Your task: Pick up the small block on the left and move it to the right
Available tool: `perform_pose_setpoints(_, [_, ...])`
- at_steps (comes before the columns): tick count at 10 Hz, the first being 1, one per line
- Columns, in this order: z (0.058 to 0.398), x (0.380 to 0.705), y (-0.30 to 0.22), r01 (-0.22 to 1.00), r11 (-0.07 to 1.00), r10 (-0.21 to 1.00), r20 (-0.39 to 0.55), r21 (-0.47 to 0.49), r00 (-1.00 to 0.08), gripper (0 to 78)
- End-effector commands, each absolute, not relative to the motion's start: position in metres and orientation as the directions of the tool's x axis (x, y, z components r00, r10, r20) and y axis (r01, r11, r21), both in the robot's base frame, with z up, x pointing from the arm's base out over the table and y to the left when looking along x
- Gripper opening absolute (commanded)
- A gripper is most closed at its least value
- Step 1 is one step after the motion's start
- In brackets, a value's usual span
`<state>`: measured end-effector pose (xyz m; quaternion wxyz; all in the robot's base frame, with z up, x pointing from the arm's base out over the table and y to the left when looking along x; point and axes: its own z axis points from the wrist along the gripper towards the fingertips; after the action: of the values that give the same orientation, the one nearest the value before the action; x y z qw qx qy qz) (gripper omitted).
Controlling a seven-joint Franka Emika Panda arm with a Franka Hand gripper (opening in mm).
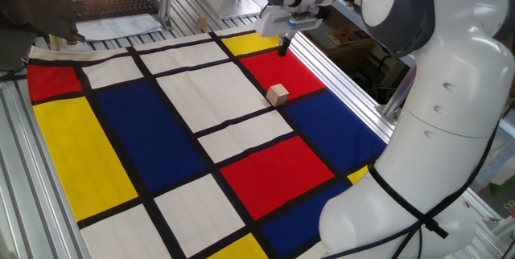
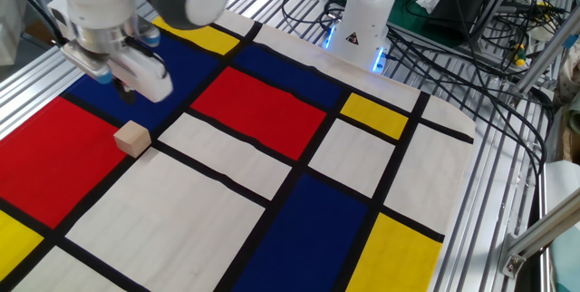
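The small block [image 1: 278, 94], a plain light-tan wooden cube, lies on a red panel of the colour-block mat [image 1: 129, 130], right by a black stripe. In the other fixed view the small block [image 2: 132, 138] sits at the left, at the corner of the red panel. My gripper [image 1: 283, 48] hangs above the mat's far right edge, beyond the block and apart from it. Its dark fingers show as one tip, shut on nothing. In the other fixed view the gripper [image 2: 128, 96] hovers just behind the block.
Aluminium rails [image 1: 338, 74] border the mat. My white arm [image 1: 434, 122] fills the right of one fixed view. A keyboard [image 1: 113, 6] lies past the far edge. Black cables [image 2: 453, 47] and a second robot base [image 2: 362, 20] stand behind the mat.
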<state>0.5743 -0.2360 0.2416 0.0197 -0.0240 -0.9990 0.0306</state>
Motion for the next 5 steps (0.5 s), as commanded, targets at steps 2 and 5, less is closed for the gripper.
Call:
perform_pose_setpoints(2, [0.204, 0.576, -0.247, 0.048, 0.997, 0.048, -0.002, -0.06, -0.999, 0.0])
perform_pose_setpoints(5, [0.197, 0.57, -0.247, 0.067, 0.996, 0.066, -0.021, -0.06, -0.998, 0.0])
